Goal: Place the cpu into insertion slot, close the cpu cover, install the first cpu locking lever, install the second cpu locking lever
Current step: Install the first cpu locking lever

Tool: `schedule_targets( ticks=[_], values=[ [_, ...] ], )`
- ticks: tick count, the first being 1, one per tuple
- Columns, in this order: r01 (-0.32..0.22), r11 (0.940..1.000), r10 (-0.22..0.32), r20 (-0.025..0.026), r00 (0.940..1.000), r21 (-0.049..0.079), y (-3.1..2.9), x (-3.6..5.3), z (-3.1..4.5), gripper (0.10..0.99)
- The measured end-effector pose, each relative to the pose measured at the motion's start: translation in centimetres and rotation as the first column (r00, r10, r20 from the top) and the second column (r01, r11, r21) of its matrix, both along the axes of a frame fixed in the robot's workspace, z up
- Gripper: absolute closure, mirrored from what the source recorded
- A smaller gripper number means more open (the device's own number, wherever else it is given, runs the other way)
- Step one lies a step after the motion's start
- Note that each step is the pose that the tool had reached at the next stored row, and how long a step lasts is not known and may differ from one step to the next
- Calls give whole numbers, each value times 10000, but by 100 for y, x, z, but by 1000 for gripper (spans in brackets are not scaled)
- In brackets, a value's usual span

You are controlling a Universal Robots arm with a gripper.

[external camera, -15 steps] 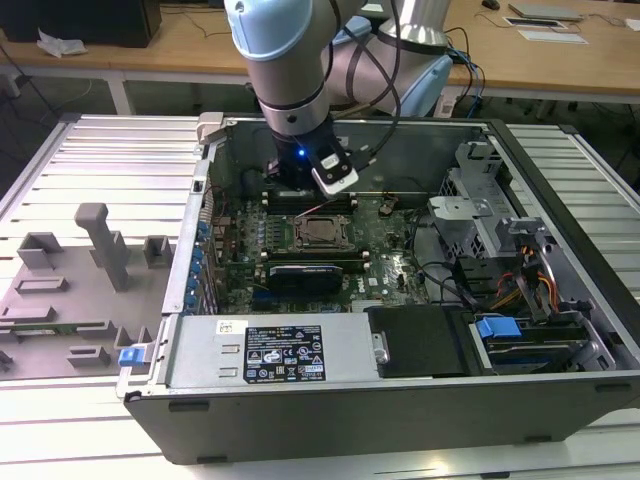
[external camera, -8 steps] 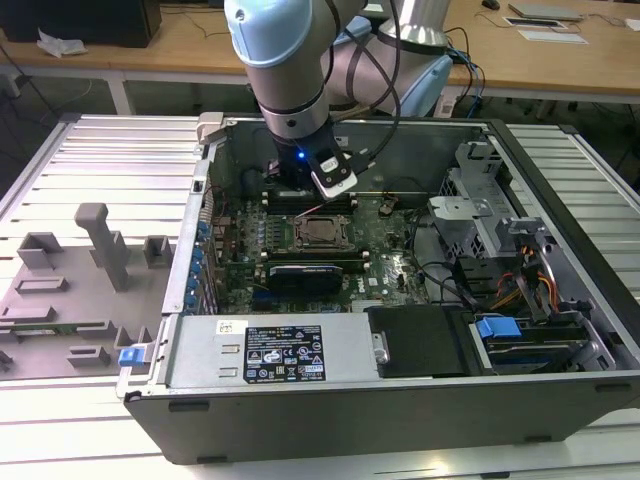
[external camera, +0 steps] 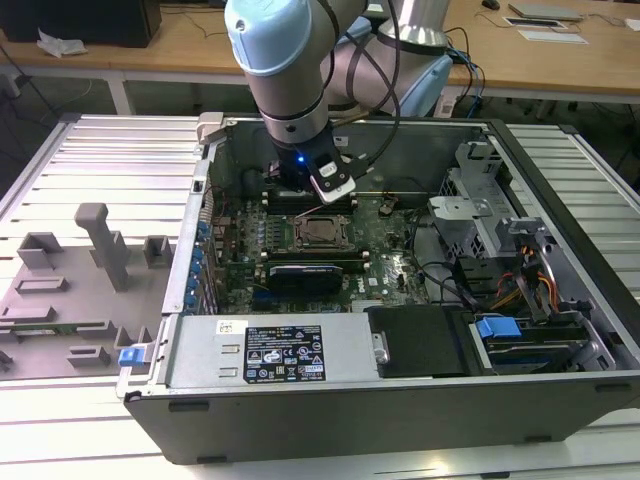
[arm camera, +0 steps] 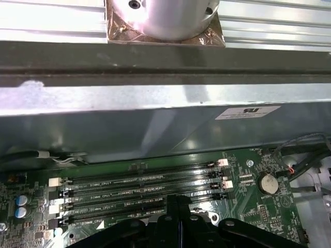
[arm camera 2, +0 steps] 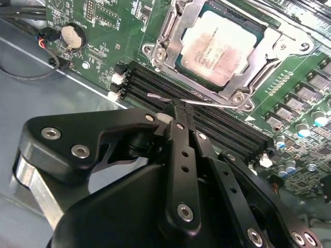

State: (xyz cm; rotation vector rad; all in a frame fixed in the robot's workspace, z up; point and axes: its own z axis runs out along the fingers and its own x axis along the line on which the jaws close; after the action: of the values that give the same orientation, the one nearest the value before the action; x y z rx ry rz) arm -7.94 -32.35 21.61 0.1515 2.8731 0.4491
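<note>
Ribbed metal worktop (external camera: 100, 150) carries the open computer case (external camera: 400, 400), which lies with its board facing up, presumably so the arm can reach straight down into it.

The end effector (arm camera 2: 176, 109) hangs low over the board with its fingers drawn narrow, pressed almost flat together. Their tips meet a thin silvery locking lever (arm camera 2: 212, 103), a wire arm that crosses just in front of them. A slim closed tip probably suits nudging such a wire, but I cannot tell whether the fingers pinch it or only bear against it.

Under the tips run the long black memory slots (arm camera 2: 217, 124), at a slant to the lever.

Just beyond them the cpu (arm camera 2: 220, 49) sits flat in the insertion slot (arm camera 2: 239, 16), silvery top upward. The cpu cover (arm camera 2: 173, 39) lies down around it, framing the chip through its window, so placing and closing look done. The lever by the fingers stands free of the cover, so it does not look latched.
</note>
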Motion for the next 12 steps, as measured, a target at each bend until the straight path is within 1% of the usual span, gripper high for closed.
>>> schedule_targets(
  ticks=[4, 5, 6, 7, 8, 9, 12],
  values=[
    [3, 10000, -3, 3, 10000, 5, 1, -1, -2, 980],
    [7, 10000, -7, 84, 10000, -17, 1, -4, -7, 980],
    [17, 10000, -16, 216, 9998, -34, 1, -7, -11, 980],
    [24, 10000, -23, 282, 9996, -37, 1, -8, -13, 980],
    [40, 10000, -38, 378, 9993, -35, 2, -8, -18, 980],
    [132, 9999, -130, 384, 9992, -37, 3, -8, -27, 980],
    [537, 9986, -535, 383, 9978, -37, 3, -8, -46, 980]
  ],
)
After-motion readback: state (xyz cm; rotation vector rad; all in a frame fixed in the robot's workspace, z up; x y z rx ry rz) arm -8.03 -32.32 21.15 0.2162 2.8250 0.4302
